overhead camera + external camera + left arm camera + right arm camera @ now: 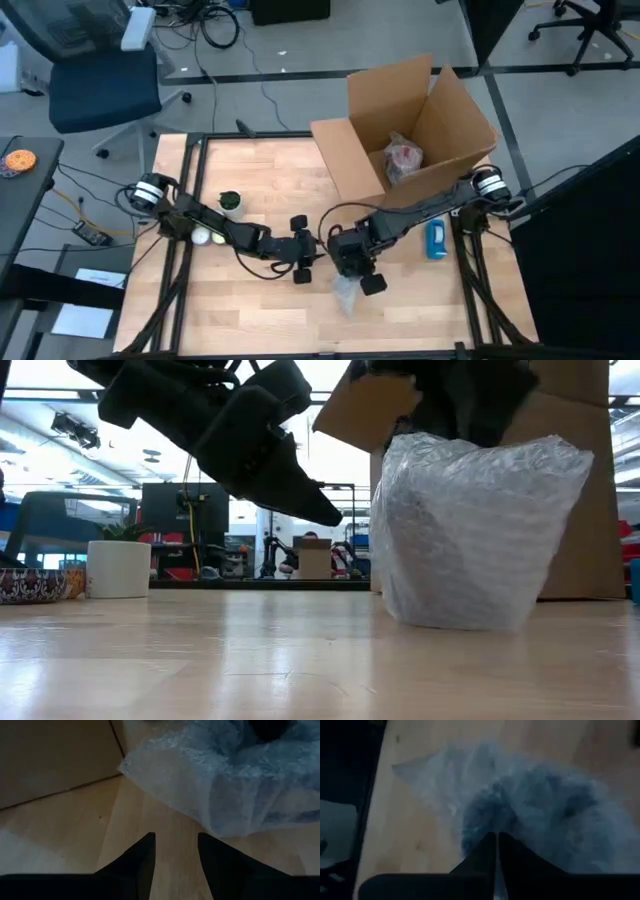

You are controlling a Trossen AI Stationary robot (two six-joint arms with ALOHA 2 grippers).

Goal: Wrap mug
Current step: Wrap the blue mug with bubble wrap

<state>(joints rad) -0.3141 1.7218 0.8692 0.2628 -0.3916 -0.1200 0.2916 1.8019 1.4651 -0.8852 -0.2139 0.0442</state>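
Bubble-wrapped mug (480,530) standing mid-bench, near edge. Right gripper (496,845) fingers pinching the wrap from above; left gripper (175,852) fingers hovering apart beside it. Risking wrap springing open, bundle tipping.

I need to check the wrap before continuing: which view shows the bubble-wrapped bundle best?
The low view: the bubble-wrapped bundle stands whole on the table, in front of the cardboard box. The high view shows only a small edge below the right gripper. The wrist views show only close, partial patches.
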